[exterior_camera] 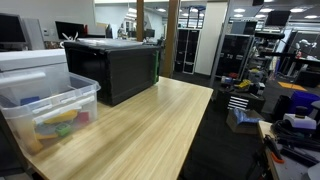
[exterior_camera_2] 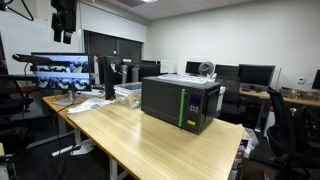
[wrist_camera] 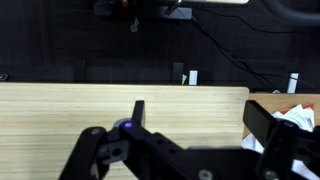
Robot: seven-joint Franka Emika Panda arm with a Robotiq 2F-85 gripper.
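Wrist view has the tool point(wrist_camera: 195, 112) spread wide, holding nothing, over the pale wooden bench point(wrist_camera: 60, 110); I'd ease it toward the clear plastic bin point(exterior_camera: 70, 92), clearing its rim.

A long, light wooden table point(exterior_camera: 150, 125) carries a black boxy appliance point(exterior_camera: 115, 70), possibly a microwave, with a green strip on its front. In an exterior view a lit monitor point(exterior_camera_2: 60, 68) stands behind the table, and a dark office chair point(exterior_camera_2: 292, 120) is at the side.
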